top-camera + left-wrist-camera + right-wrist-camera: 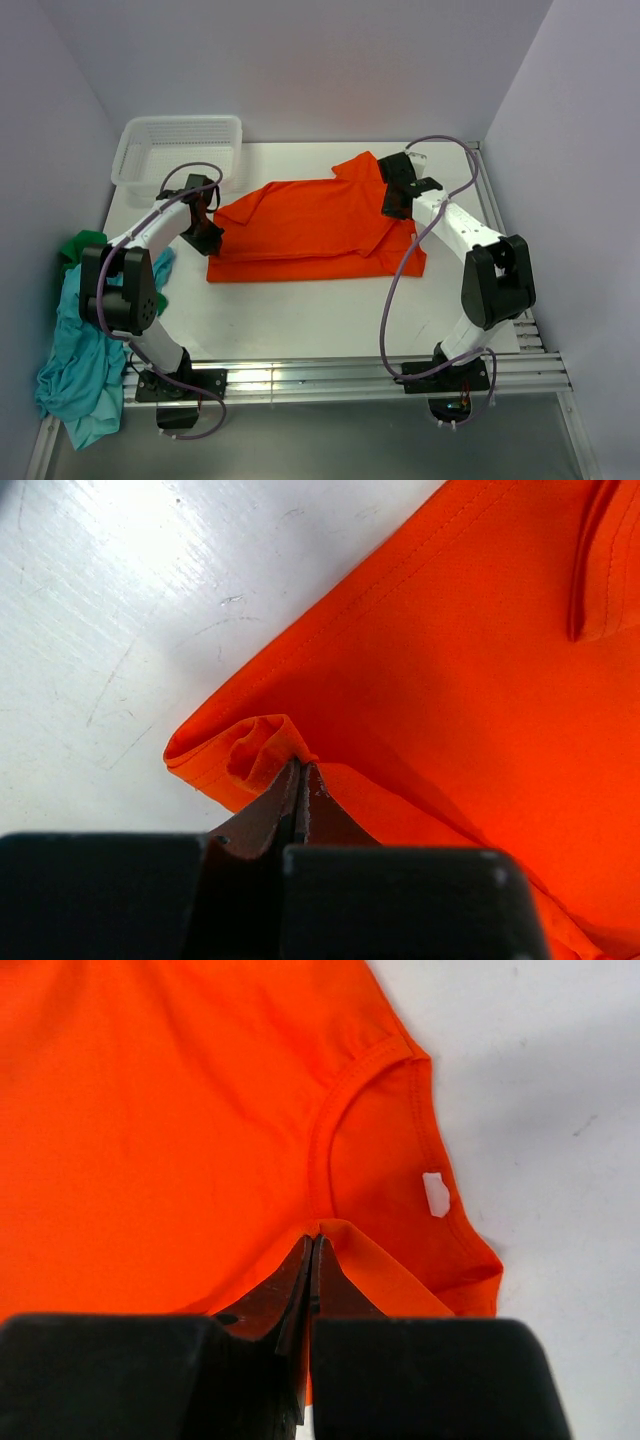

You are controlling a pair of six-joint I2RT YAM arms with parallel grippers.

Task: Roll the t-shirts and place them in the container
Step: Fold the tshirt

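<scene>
**A:** What is seen from above?

**B:** The orange shirt [315,225] is spread flat across the middle of the table [320,320]. Its left edge is met by the left gripper [205,228], and its collar end by the right gripper [398,198]. A teal shirt [80,350] is draped over the table's left edge, and a green shirt [72,248] is bunched just behind it. A basket [180,150] is set at the far left corner.

**A:** And from the left wrist?

**B:** The jaws are seen pressed together, with a puckered fold of the orange hem pinched between them.

**A:** From the right wrist?

**B:** The jaws are likewise closed, and a fold of orange cloth is caught between them at the neckline. A white label [436,1193] is seen inside the collar.
</scene>
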